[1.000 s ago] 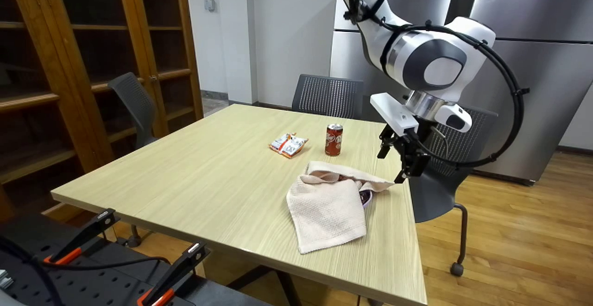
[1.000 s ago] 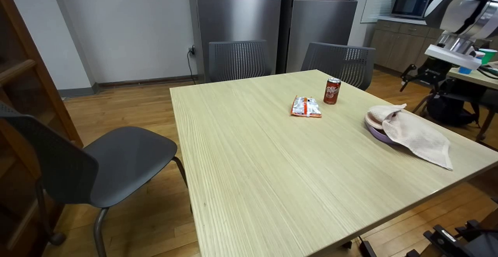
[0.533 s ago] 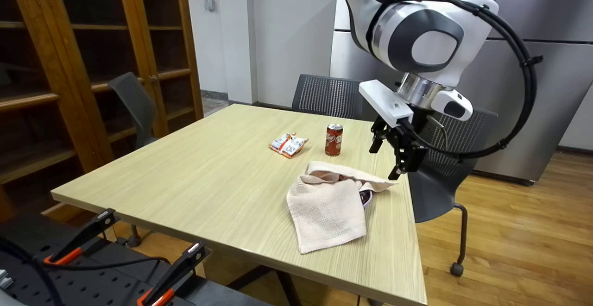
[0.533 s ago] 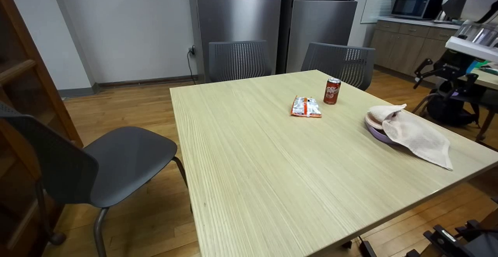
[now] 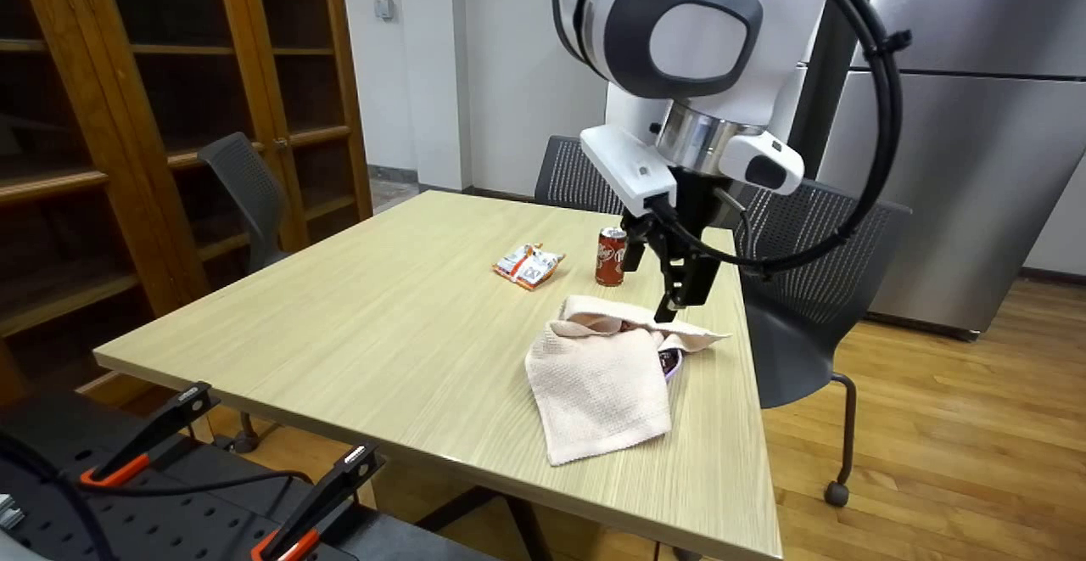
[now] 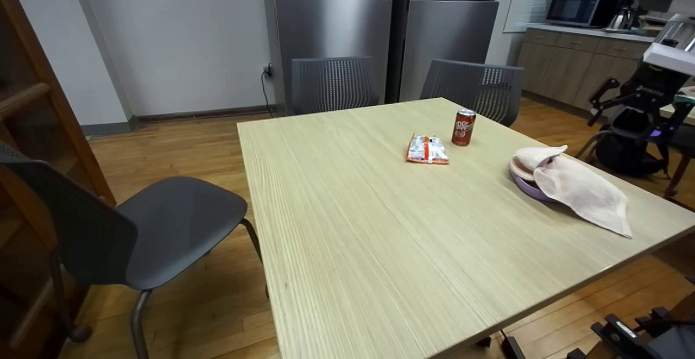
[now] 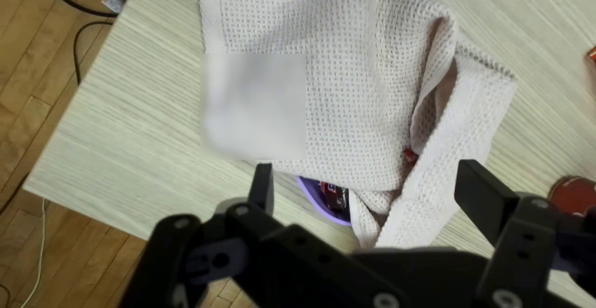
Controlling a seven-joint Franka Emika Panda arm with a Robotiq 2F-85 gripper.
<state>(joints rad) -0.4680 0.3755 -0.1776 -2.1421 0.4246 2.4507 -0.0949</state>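
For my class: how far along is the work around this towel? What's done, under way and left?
Done, it seems: the towel lies over much of the purple bowl, though who laid it can't be told. Under way: the hand stands open near the towel, gripping nothing. Left, probably: any grip on the towel, which lies loose; a wrapped item shows at the bowl's uncovered edge.

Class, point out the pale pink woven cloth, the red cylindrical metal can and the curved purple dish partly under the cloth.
Pale pink woven cloth (image 7: 349, 98), wrist view: spread upper surface.
Red cylindrical metal can (image 6: 463, 128), in an exterior view: middle of the side.
Curved purple dish (image 6: 526, 188), in an exterior view: outer wall.
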